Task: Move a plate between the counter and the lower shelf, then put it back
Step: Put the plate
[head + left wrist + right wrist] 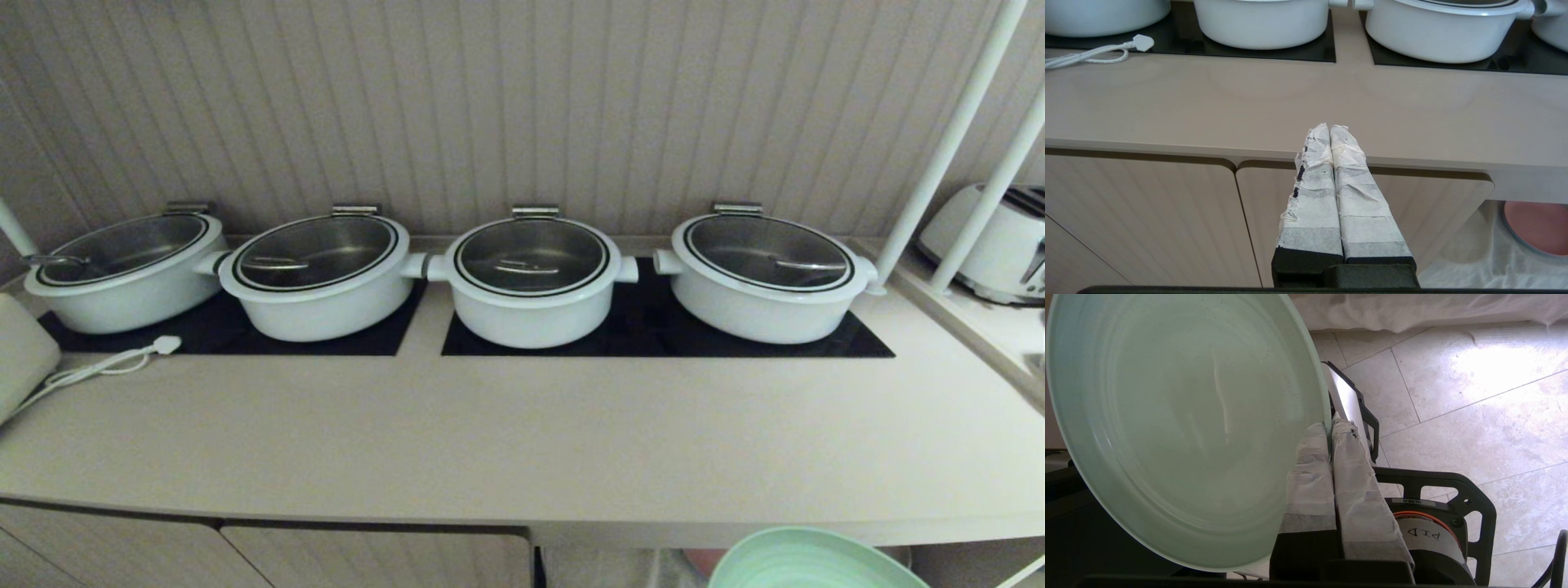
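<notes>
My right gripper (1329,426) is shut on the rim of the mint-green plate (1184,424), which it holds tilted on edge above the tiled floor. In the head view only the plate's upper edge (808,563) shows, below and in front of the counter's (522,433) front edge, at the right; the gripper itself is out of that view. The lower shelf (1470,253), lined with wrinkled white cloth, opens under the counter at the right. My left gripper (1329,127) is shut on nothing and hangs parked before the cabinet doors.
Several white lidded pots (531,278) stand on black cooktop panels (653,327) along the counter's back. A white cable with plug (122,363) lies at the left. A pink plate (1535,226) lies in the shelf. A toaster (992,245) stands far right behind white poles (947,147).
</notes>
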You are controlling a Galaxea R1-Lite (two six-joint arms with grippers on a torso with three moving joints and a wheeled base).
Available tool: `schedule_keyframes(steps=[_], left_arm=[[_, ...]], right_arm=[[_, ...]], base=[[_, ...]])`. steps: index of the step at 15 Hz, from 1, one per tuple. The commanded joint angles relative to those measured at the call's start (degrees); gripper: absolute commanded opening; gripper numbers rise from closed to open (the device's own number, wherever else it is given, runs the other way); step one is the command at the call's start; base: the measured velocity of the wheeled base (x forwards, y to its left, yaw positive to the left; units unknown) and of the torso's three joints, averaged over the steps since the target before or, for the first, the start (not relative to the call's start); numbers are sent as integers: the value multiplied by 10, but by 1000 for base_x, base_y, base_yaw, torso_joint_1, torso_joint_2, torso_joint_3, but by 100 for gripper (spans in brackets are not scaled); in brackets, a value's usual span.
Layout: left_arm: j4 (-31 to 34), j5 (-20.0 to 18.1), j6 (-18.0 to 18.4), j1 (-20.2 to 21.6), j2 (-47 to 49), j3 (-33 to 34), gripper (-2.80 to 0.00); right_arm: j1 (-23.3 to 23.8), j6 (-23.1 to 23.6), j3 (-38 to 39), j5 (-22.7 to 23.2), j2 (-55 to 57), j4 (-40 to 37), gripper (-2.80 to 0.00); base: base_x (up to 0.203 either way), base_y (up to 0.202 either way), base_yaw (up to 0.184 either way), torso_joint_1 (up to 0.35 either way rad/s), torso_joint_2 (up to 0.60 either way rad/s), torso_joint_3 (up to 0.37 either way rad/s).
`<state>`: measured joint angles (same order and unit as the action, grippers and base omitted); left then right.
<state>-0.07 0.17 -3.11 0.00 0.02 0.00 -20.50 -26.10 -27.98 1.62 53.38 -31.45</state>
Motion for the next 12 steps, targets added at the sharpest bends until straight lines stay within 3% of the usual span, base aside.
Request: schedule_keyframes(steps=[1, 12], left_arm=[[0, 0, -1, 0, 0, 0, -280], [0, 0, -1, 0, 0, 0, -280]], right_arm=[[-1, -2, 0, 0, -1, -2, -280], [0, -2, 5, 8, -4, -2, -280]], base=[[0, 0, 0, 0, 0, 0], [0, 0, 0, 0, 0, 0]])
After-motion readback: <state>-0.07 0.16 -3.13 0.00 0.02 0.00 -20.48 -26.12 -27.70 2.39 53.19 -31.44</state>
